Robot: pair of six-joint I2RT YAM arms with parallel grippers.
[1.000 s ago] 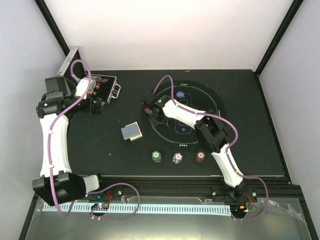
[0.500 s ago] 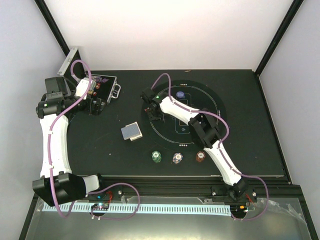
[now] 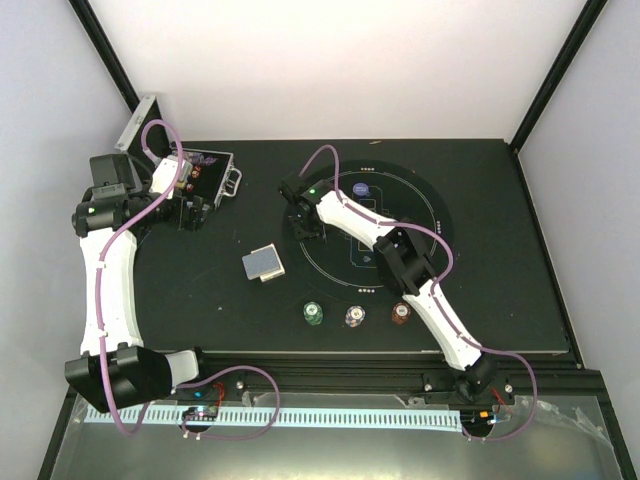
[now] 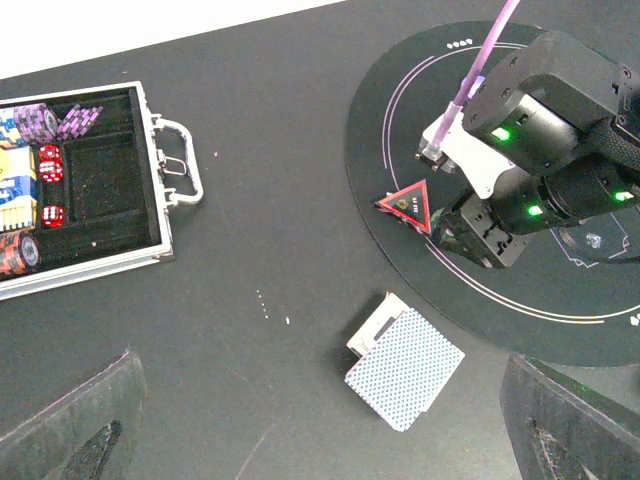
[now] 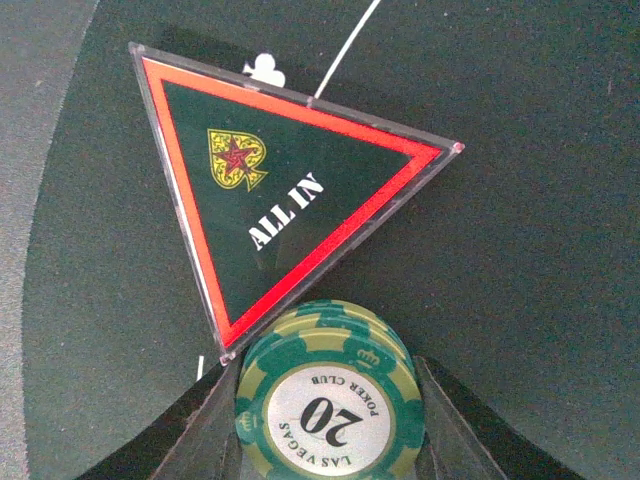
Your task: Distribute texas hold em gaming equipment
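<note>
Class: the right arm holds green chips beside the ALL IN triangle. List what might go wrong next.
1. The green chip stack in the right pincer overlaps a corner of the ALL IN triangle in the wrist view; lowering may land on it or shove it.
2. Several chips are pinched by their edges; lower ones might slip out.

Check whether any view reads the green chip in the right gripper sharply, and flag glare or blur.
Right wrist: green round poker chip crisp, "20" legible; red-edged triangular ALL IN marker sharp. Left wrist: own dark fingers blurred at the bottom corners. Top external: white back wall washed out, chips unreadable.
</note>
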